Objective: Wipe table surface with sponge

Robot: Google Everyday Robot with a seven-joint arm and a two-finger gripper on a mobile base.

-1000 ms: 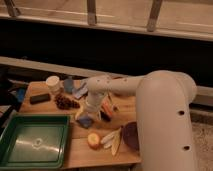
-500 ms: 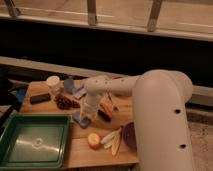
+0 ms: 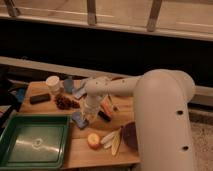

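Wooden bench [image 3: 80, 150] carries a green tray [image 3: 45, 135] at its left. Just right of the tray's upper corner lies the sponge [image 3: 78, 119]. The tool [image 3: 90, 116], closed, reaches down at the sponge's right edge.

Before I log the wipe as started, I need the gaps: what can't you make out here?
Camera view only.
Claw, low over the table surface beside the sponge: shut, but the wrist above hides whether it grips the sponge.
Dark bowl: right side hidden behind the white arm.
Table surface: right end hidden by that arm.
Green tray: left corner cut by the picture's edge.
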